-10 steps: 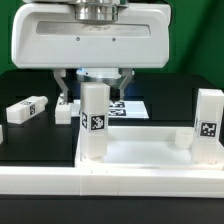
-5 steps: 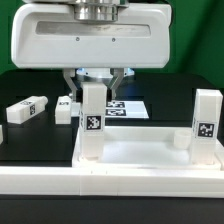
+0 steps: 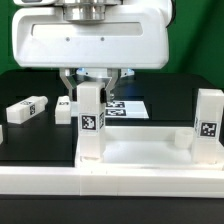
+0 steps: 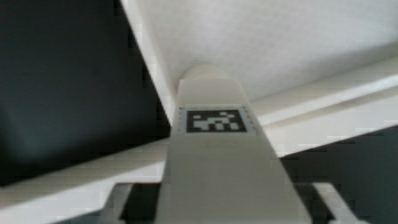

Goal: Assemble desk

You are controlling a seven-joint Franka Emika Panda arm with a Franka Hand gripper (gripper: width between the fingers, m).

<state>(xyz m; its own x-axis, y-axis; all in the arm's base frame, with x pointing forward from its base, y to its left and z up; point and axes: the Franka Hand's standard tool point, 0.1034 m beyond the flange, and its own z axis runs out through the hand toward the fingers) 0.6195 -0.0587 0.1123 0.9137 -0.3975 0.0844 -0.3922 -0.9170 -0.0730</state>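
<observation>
Exterior view, front to back: closest to the camera is a long white rail [image 3: 40, 178] running across the frame. The white plastic rectangular tray-like tabletop [image 3: 145, 150] with the raised rim sits right behind it on the black table [image 3: 40, 135].

A white block leg with a black-white square tag [image 3: 91, 135] stands upright at the tabletop's near corner on the exterior view's left. Its foot is down inside the rim, but I can't tell if it's properly seated in the socket.

A second upright tagged white leg [image 3: 208, 122] stands on the tabletop's opposite side, at the exterior view's right, partly cut off by the frame edge.

The gripper [image 3: 91, 90] hangs directly over that first corner of the tabletop, straddling the top of the left leg. In the wrist view that leg [image 4: 222, 160] runs straight up between the fingers [image 4: 143, 200]. The pads sit right against both of its sides with no gap showing, so it looks pinched. Its tag [image 4: 217, 121] faces the wrist camera.

Two more tagged white legs lie on their sides on the black table, past the tabletop's far rim. One loose leg [image 3: 28, 108] is well off toward the exterior view's left. The other lying leg [image 3: 66, 110] is just behind the gripped one.

Furthest back from the tabletop, the flat white marker board [image 3: 128, 107] lies under the arm.
</observation>
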